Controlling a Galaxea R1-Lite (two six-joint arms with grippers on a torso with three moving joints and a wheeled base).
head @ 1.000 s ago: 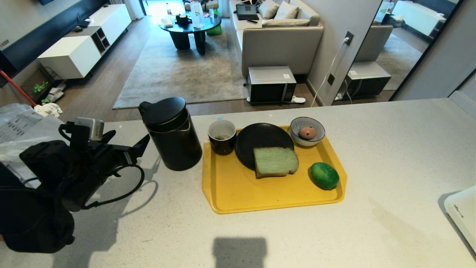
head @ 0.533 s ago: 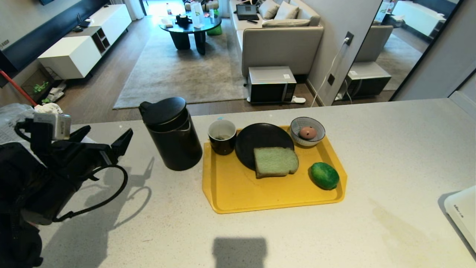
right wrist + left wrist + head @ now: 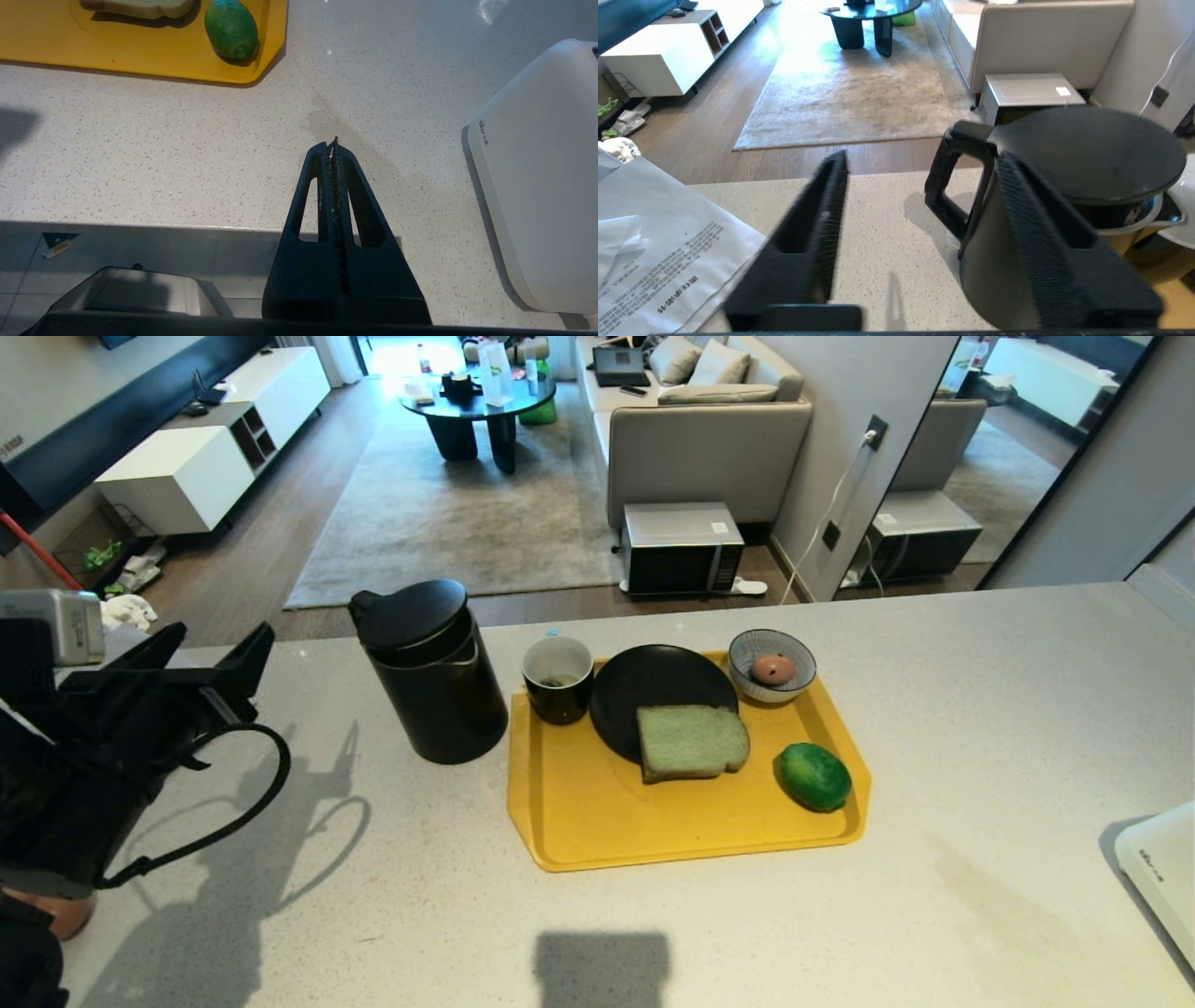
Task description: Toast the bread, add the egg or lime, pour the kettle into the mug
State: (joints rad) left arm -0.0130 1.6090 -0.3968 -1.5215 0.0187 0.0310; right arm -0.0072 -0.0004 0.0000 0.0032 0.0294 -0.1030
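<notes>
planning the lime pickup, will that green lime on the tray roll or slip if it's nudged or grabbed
The lime is oval and lies on its side on the flat yellow tray, so a nudge would probably roll it. Its glossy skin may slip between fingers. The tray's raised rim should likely stop it.

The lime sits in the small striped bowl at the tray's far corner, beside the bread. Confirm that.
Not so. The lime lies loose on the yellow tray, beside the bread. The head view shows that the striped bowl at the far corner holds a small brownish egg-like thing instead.
</notes>
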